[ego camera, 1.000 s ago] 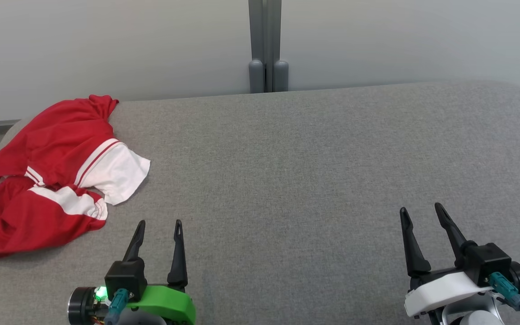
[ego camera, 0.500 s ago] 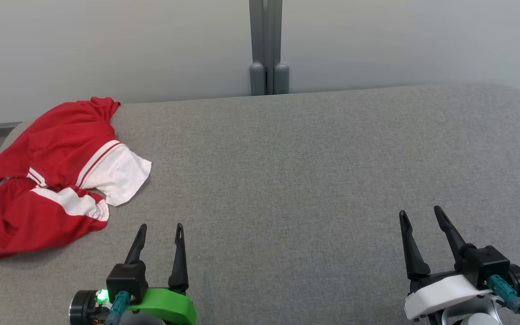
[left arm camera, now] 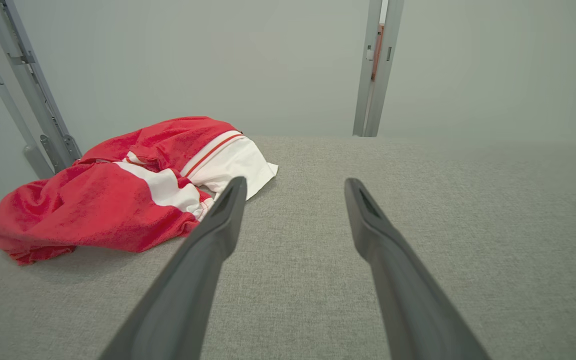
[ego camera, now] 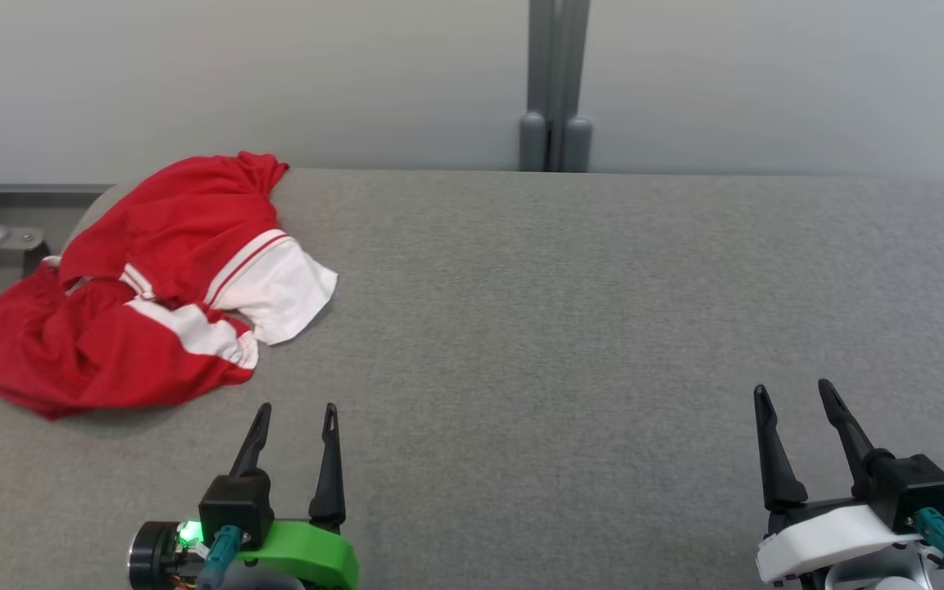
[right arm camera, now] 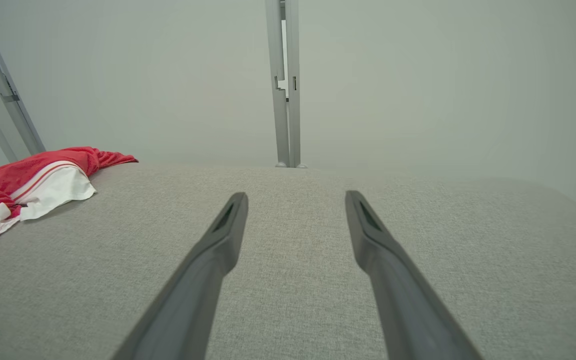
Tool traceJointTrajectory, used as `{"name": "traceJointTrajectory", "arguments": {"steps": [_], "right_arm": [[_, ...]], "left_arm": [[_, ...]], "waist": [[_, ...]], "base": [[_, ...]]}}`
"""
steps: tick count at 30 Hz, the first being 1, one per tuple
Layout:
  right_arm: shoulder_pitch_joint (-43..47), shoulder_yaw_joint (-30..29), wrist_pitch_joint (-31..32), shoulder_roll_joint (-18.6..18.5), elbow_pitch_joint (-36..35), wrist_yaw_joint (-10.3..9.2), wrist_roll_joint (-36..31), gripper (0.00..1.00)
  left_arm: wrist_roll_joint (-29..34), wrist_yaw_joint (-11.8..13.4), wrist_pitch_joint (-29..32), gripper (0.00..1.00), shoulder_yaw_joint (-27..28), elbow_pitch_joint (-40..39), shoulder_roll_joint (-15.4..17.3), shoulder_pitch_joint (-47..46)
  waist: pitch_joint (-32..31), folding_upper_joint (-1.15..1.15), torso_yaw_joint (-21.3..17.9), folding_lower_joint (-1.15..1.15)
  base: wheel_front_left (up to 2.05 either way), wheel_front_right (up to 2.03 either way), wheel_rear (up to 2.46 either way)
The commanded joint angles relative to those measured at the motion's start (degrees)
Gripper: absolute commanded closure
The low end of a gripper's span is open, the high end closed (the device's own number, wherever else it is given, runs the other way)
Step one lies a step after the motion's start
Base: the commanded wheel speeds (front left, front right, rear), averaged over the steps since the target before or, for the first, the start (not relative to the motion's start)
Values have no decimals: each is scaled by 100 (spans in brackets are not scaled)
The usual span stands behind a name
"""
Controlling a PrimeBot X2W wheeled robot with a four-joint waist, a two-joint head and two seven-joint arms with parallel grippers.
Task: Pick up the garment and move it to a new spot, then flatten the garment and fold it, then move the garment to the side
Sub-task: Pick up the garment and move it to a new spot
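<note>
Red-and-white fabric, the garment (ego camera: 152, 303), is lying crumpled at the far left corner of the grey upholstered surface (ego camera: 587, 328), with one white sleeve panel spreading toward the centre.

**Change since the earlier head pictures.** The whole scene is now sitting further to the right of the frame. The grey post (ego camera: 554, 82) and the garment are shifting together, while both grippers are keeping nearly the same place at the bottom edge. This is reading as the head and body turning toward the left, not as the garment moving. Its folds are showing the same arrangement as before.

**Meaning for the task.** The robot is judged to be squaring up to the garment. The pick-up is not yet begun, so every later stage is outstanding.

**Tool state.** The left gripper (ego camera: 298, 407) is standing with its fingers spread wide and holding nothing. It is hovering near the garment's closest hem but clear of it. The right gripper (ego camera: 792, 387) is likewise spread and empty, well apart from the garment.

**Markings.** No brand, label or writing is readable on the garment, the grippers or the surface. A green indicator light (ego camera: 186, 534) is glowing at the left wrist.
</note>
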Motion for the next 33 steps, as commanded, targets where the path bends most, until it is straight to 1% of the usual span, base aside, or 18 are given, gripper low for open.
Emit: {"name": "traceJointTrajectory", "arguments": {"steps": [1, 6, 10, 13, 16, 20, 25, 28, 32, 33], "right_arm": [[31, 15, -18, -16, -44, 3, 36, 0], [-59, 1, -18, -17, -85, 3, 38, 0], [-118, 52, -18, -18, -66, 3, 57, 0], [-156, 100, -18, -18, -52, 3, 36, 0], [-285, 266, -18, -17, -15, 3, 4, 0], [-416, 375, -18, -23, 38, 2, -13, 0], [-505, 403, -18, -22, 49, 2, -23, 0], [-521, 355, -18, -23, -3, 2, -61, 0], [-564, 60, -18, -22, -122, 2, -198, 0], [-626, -2, -18, -19, -171, 3, -296, 0]], "left_arm": [[75, 11, -4, 0, 71, -27, 36, -58], [164, -36, -4, 0, 241, -59, 40, -70], [193, -49, -4, 0, 369, -106, 37, -62], [213, -61, -4, 0, 426, -143, 32, -52], [168, 16, -4, 0, 537, -250, 30, 42], [124, 59, -4, 0, 598, -352, 25, 111], [200, 44, -4, 0, 649, -405, 26, 67], [236, -31, -4, 0, 730, -393, 52, -63], [291, -221, -4, 0, 918, -309, 318, -486], [287, -274, -4, 0, 1004, -311, 435, -675]], "waist": [[55, 0, 653, 0], [110, 0, 1447, 0], [143, 0, 1954, 0], [188, 0, 2228, 0], [285, 0, 2294, 0], [358, 0, 2334, 0], [409, 0, 2365, 0], [468, 0, 2368, 0], [667, 0, 2358, 0], [785, 0, 2296, 0]], "base": [[0, 0, 0], [0, 0, 0], [0, 0, 0], [0, 0, 0], [0, 0, 0], [0, 0, 0], [0, 0, 0], [0, 0, 0], [0, 0, 0], [0, 0, 0]]}}
